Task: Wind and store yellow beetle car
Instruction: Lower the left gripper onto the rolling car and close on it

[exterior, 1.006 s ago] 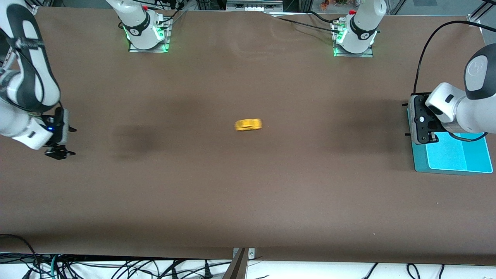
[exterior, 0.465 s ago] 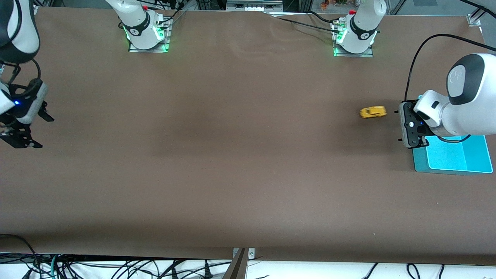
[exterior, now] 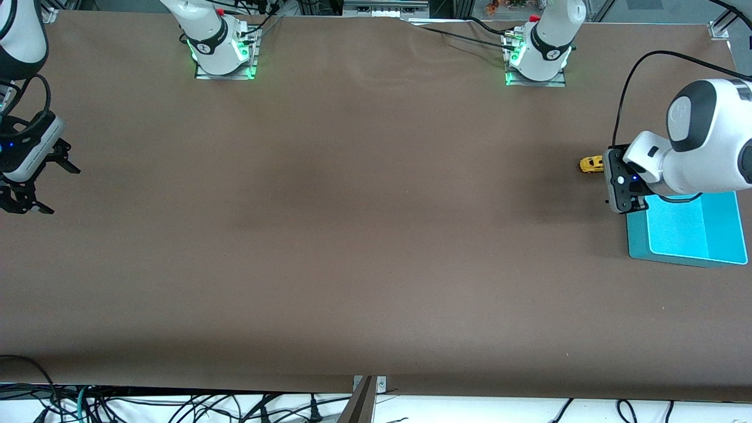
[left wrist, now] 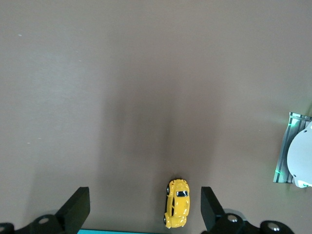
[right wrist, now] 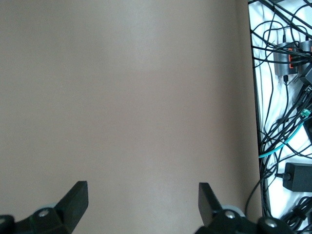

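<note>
**Car has run the length of the table to the tray end**

Since a second ago the yellow beetle car (exterior: 591, 164) has travelled from the middle of the table (exterior: 376, 247) to the left arm's end, and now sits on the brown surface just beside the turquoise tray (exterior: 637, 249), slightly farther from the front camera than the tray's corner. The left gripper (exterior: 614, 179) has shifted toward it from over the tray's edge. In the left wrist view the car (left wrist: 177, 209) lies between the spread fingers (left wrist: 75, 209), nearer one of them and touching neither; the jaws stand wide and grasp nothing. The right gripper (exterior: 26, 191) hangs over the table's edge at the right arm's end, well apart from the tray, its fingers (right wrist: 73, 200) likewise fully spread and empty.
</note>
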Robot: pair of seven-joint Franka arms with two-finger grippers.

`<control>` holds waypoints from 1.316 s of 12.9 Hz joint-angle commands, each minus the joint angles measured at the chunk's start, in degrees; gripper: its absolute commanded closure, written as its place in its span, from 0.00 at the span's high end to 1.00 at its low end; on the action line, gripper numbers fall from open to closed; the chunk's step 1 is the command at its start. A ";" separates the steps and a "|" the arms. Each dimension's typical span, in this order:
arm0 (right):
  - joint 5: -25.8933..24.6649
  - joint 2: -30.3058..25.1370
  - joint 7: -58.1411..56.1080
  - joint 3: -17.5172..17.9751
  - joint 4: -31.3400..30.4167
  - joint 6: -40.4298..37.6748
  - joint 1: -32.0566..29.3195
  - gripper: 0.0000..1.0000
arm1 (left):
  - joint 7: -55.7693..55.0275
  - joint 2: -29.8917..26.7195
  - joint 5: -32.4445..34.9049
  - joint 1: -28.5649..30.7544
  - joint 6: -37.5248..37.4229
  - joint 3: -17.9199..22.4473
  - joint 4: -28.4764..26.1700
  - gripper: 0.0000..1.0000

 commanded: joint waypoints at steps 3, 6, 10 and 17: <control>1.32 -2.43 17.01 -2.73 0.16 -4.65 4.49 1.00 | 1.19 -9.36 3.96 -0.04 10.43 0.12 -16.32 1.00; 0.97 -3.66 35.55 -3.00 0.16 -8.52 6.43 1.00 | 1.28 -11.48 5.70 1.45 16.23 0.21 -23.98 1.00; 0.53 -6.64 57.62 -4.40 0.16 -15.02 9.86 1.00 | 5.31 -11.75 7.30 5.58 23.78 0.21 -31.53 1.00; -0.87 -7.44 81.90 -5.11 2.62 -22.15 13.20 1.00 | 11.91 -11.40 7.30 12.17 41.55 0.29 -44.55 1.00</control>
